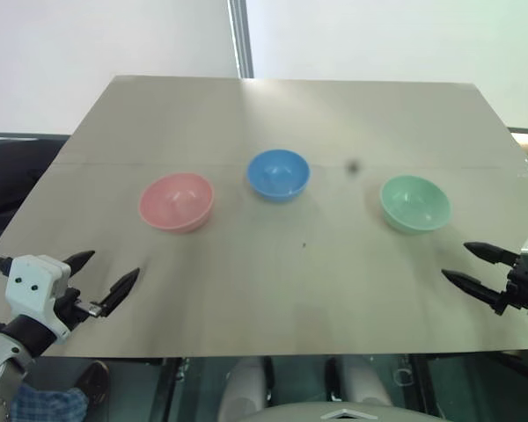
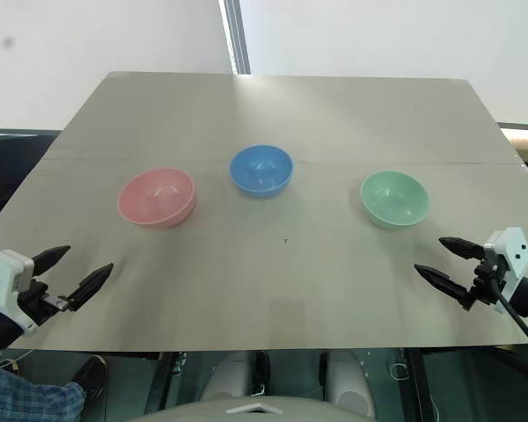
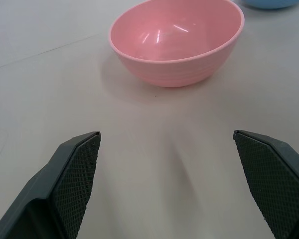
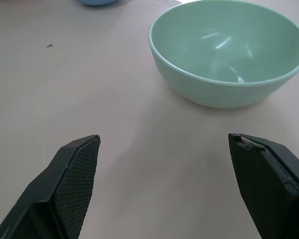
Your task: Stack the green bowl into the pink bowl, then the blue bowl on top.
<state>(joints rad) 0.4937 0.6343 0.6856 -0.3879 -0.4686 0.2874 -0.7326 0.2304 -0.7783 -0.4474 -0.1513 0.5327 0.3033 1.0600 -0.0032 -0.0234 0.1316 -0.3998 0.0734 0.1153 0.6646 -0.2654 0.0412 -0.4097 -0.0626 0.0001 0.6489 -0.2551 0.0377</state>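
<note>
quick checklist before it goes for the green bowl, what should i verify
1. Right gripper open and empty: ok, fingers spread wide with nothing between them.
2. Green bowl upright and free: ok, it stands alone on the table, just ahead of the right gripper.
3. Pink bowl empty and ready to receive: ok, upright with nothing inside.
4. Blue bowl out of the way: ok, it sits between the other two, a bit farther back, touching neither.
5. Left gripper clear of the pink bowl: ok, open and short of it.
6. Path from green to pink low over the table: cannot tell whether it clears the blue bowl.
</note>
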